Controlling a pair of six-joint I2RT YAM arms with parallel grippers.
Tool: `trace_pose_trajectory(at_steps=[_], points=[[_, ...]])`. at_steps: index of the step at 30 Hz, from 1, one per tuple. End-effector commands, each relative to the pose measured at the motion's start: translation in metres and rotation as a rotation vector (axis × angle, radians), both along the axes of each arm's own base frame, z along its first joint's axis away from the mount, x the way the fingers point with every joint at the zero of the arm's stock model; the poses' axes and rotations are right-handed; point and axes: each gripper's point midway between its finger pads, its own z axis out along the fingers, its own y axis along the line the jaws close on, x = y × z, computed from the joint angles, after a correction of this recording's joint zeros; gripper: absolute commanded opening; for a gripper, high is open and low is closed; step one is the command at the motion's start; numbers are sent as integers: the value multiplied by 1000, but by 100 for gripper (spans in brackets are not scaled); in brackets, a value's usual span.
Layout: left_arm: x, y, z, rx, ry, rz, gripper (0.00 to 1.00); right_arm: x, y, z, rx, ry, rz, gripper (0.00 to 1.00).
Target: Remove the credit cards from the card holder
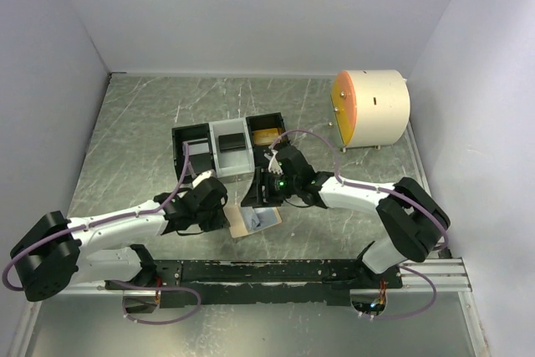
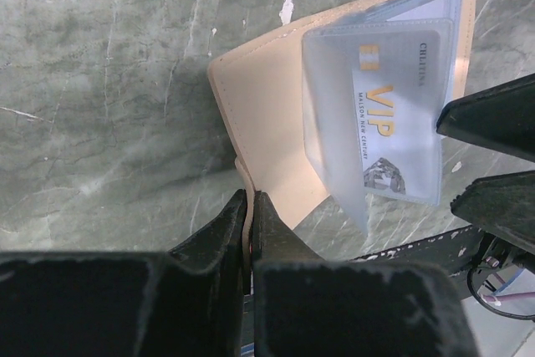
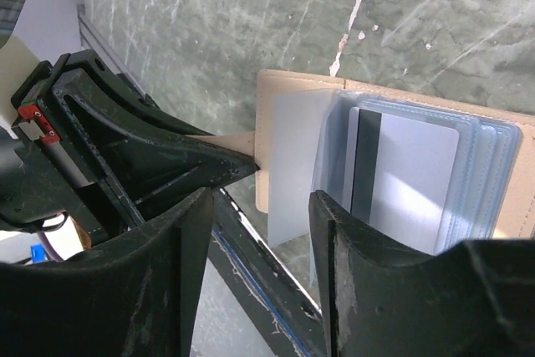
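On the grey-green marbled table [image 2: 100, 81], near its front edge, the tan bifold card holder [image 2: 263, 106] lies open. Our left gripper [image 2: 250, 202] clamps its tan flap; our right gripper [image 3: 261, 206] gapes beside the sleeved silver-grey VIP credit card [image 2: 393, 131].

My count from here: one card holder [image 1: 251, 225], one three-slot tray [image 1: 227, 146], one round drum [image 1: 372, 109]. Cards showing: one VIP card [image 2: 389, 135] and one striped card [image 3: 410, 177], possibly the same one, can't tell.
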Motion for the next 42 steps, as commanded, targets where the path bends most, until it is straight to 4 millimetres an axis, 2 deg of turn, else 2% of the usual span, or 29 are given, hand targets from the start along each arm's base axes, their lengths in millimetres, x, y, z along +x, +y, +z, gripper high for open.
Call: trace_pose_trajectory(at_steps=[1,4,6,8,11,15,19,22,25,30,34,37,39,42], points=[[-1,0,4,-27,-1,11,7,-6,2,0,17,13,16,49],[-2,0,3,-30,3,14,7,-4,-3,-7,-20,25,-7,43],[-2,0,3,-31,4,13,7,1,-13,-18,-99,31,-56,42],[-2,0,4,-28,5,12,7,8,-25,-22,-170,1,-104,46],[-1,1,4,-25,3,14,7,18,-39,-18,-233,-67,-150,52],[-2,-1,2,-28,7,9,7,24,-43,-14,-283,-101,-146,55],[-3,-2,0,-27,16,5,7,22,-36,-7,-242,-105,-128,56],[-2,-2,0,-20,15,1,7,13,-18,4,-128,-103,-58,55],[-2,-1,0,-12,13,3,7,-2,2,8,-34,-63,25,49],[-1,0,4,-26,2,15,9,-19,20,-13,-55,-22,99,38],[-1,4,11,-42,-15,36,17,-28,23,-40,-129,14,137,28],[-1,9,18,-57,-35,54,27,-23,16,-57,-270,-10,120,23],[-1,11,26,-71,-53,66,34,-14,15,-52,-340,-105,116,23],[1,17,38,-85,-80,93,43,-6,18,-30,-312,-180,108,23]])
